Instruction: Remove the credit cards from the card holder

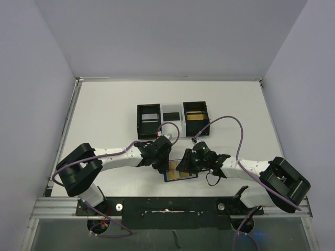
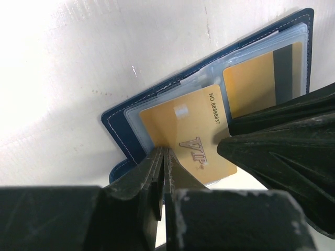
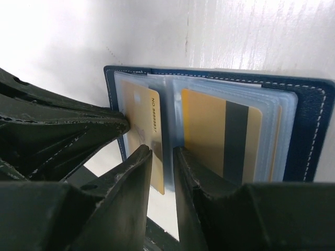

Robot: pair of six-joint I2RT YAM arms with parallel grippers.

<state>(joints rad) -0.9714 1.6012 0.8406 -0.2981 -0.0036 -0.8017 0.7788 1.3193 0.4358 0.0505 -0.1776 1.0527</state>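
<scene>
The navy-blue card holder [image 1: 182, 176] lies open on the white table between both grippers. It also shows in the left wrist view [image 2: 123, 133] and the right wrist view [image 3: 309, 130]. A gold "VIP" credit card [image 2: 183, 125] sticks partway out of its clear sleeve past the holder's near edge. My left gripper [image 2: 163, 152] is shut on that card's corner. A second gold card with a black stripe [image 3: 209, 130] sits in the other half. My right gripper [image 3: 164, 152] is nearly closed over the clear sleeves at the holder's middle fold and holds nothing.
Two black open boxes [image 1: 148, 120] [image 1: 196, 116] joined by a clear section [image 1: 171, 112] stand just behind the grippers; the right box shows gold inside. White walls enclose the table on three sides. The arms' bases sit at the near edge.
</scene>
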